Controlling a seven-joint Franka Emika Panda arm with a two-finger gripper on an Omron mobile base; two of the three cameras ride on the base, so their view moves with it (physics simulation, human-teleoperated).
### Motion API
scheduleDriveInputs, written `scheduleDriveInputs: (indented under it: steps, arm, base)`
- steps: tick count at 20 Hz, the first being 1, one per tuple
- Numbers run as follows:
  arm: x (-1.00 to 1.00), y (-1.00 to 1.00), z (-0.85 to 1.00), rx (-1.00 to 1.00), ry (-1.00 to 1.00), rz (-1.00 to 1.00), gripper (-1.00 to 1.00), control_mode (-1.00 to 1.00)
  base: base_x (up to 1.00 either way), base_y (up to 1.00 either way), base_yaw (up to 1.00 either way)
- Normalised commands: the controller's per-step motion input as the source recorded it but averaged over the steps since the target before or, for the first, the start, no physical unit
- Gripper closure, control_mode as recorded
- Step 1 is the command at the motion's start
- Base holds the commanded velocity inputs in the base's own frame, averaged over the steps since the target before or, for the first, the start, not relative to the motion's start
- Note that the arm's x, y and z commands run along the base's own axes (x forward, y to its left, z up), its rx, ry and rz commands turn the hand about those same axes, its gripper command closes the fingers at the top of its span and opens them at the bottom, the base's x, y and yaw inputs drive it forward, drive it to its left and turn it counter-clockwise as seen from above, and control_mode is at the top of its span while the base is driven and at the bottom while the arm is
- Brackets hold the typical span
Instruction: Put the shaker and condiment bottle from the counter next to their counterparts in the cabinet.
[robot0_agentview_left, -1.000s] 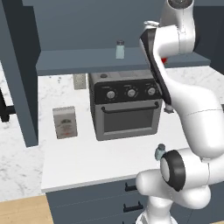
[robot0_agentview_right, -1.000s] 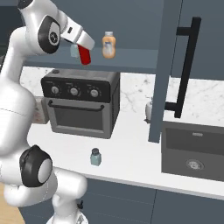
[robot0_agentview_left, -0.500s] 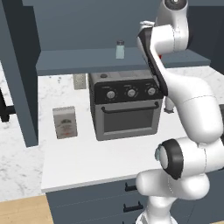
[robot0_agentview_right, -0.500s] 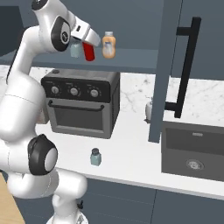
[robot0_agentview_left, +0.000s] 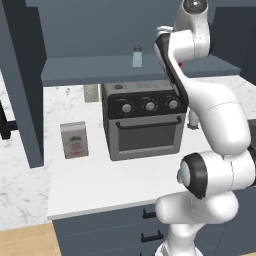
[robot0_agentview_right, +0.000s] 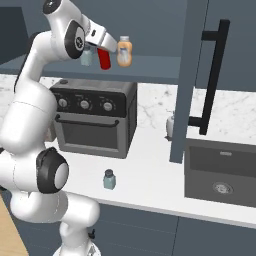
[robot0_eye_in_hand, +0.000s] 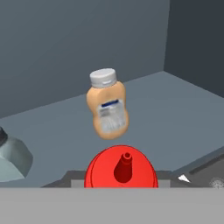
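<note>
The arm reaches up to the cabinet shelf (robot0_agentview_right: 150, 62), where the end effector (robot0_agentview_right: 103, 47) is clenched on the red condiment bottle (robot0_agentview_right: 104, 58). In the right base view the bottle hangs below the hand, tilted, just left of the orange-amber bottle (robot0_agentview_right: 124, 52) with a white cap that stands on the shelf. In the hand view the red bottle (robot0_eye_in_hand: 121, 168) is seen from above, nozzle pointing toward the camera's field, with the orange-amber bottle (robot0_eye_in_hand: 107, 105) close beyond it and apart from it; whether the red bottle's base touches the shelf cannot be told.

A pale greenish shaker (robot0_agentview_left: 137, 56) with a grey cap stands on the shelf, to the left of the arm in the left base view, and appears at the left edge of the hand view (robot0_eye_in_hand: 11, 155).

The small teal shaker (robot0_agentview_right: 109, 179) stands on the marble tabletop (robot0_agentview_right: 155, 165) near its front edge, in front of the toaster oven (robot0_agentview_right: 95, 116). A small carton (robot0_agentview_left: 74, 139) stands on the tabletop left of the oven in the left base view. A sink (robot0_agentview_right: 220, 172) is set into the tabletop at the right.
</note>
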Motion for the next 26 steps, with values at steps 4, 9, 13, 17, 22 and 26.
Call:
scheduleDriveInputs:
  steps: [4, 9, 13, 17, 22, 26]
  arm:
    - [0.3, 0.0, 0.0, -0.01, 0.0, 0.0, 1.0, -1.0]
    - [0.21, 0.0, -0.06, -0.03, 0.0, 0.01, 1.0, -1.0]
    - [0.16, 0.0, -0.01, 0.0, 0.0, 0.0, 1.0, -1.0]
    - [0.18, 0.0, 0.0, 0.0, 0.0, 0.0, 1.0, -1.0]
    - [0.14, 0.0, 0.0, 0.0, 0.0, 0.0, 1.0, -1.0]
    - [0.15, 0.0, 0.0, 0.0, 0.0, 0.0, 1.0, -1.0]
  base:
    - [0.0, 0.0, 0.0]
    - [0.0, 0.0, 0.0]
    - [0.0, 0.0, 0.0]
    - [0.0, 0.0, 0.0]
    - [0.0, 0.0, 0.0]
    - [0.0, 0.0, 0.0]
